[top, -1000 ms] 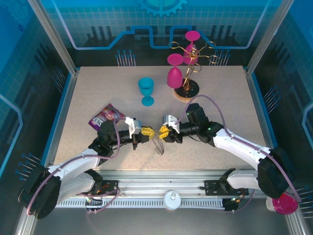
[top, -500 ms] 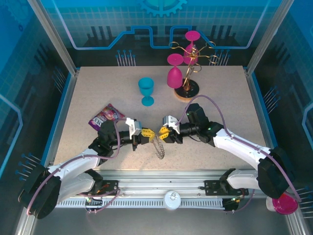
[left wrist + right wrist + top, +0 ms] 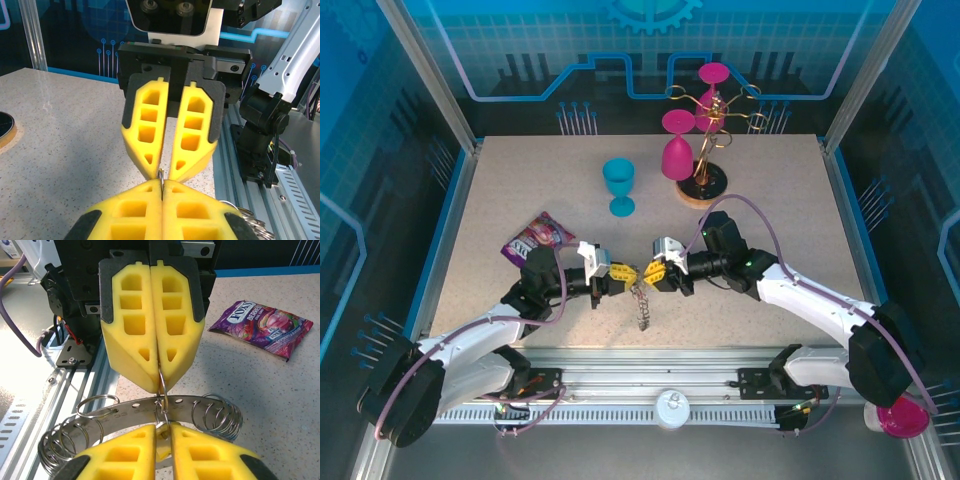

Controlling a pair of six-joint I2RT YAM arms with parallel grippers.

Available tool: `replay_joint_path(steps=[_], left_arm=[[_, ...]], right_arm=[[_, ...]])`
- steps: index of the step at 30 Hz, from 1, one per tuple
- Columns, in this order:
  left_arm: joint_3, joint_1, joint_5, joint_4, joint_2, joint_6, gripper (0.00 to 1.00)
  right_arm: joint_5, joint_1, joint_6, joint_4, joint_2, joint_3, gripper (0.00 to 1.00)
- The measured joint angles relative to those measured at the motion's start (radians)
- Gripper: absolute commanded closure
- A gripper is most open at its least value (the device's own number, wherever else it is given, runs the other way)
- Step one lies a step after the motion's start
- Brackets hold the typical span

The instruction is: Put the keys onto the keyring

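Note:
Well above the table's front middle, my two grippers meet tip to tip. The left gripper is shut on a thin wire loop of the keyring. That keyring is a flat grey band with coiled wire loops, and it hangs below the fingertips. The right gripper is closing on the small key with the yellow head, whose metal end touches that same loop. The dark black-and-red key is hidden.
A purple candy packet lies to the left behind my left arm. Further back stand a blue goblet, a pink goblet and the glass rack on its wooden base. The metal front rail runs just below the grippers.
The hanging keyring has swung from slanted to nearly straight down. The left gripper has stayed closed and the right one has closed a little further, both almost in place, edging slightly together.

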Motion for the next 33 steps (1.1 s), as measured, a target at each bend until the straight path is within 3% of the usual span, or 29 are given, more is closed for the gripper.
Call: replay_joint_path(steps=[2, 13, 16, 21, 33], left_arm=[[0.000, 0.000, 0.005, -0.002, 0.000, 0.000, 1.00], [0.003, 0.000, 0.010, -0.002, 0.000, -0.017, 1.00], [0.010, 0.000, 0.013, -0.002, 0.000, -0.024, 1.00], [0.017, 0.000, 0.014, 0.006, 0.000, -0.024, 1.00], [0.018, 0.000, 0.014, 0.019, 0.000, -0.024, 1.00]], right_arm=[[0.000, 0.000, 0.004, 0.003, 0.002, 0.000, 1.00], [0.002, 0.004, 0.015, -0.002, 0.025, 0.001, 1.00], [0.004, 0.006, 0.029, -0.002, 0.022, 0.002, 0.86], [0.022, 0.006, 0.055, 0.013, -0.035, -0.003, 0.75], [0.027, 0.010, 0.090, 0.067, -0.055, -0.004, 0.73]])
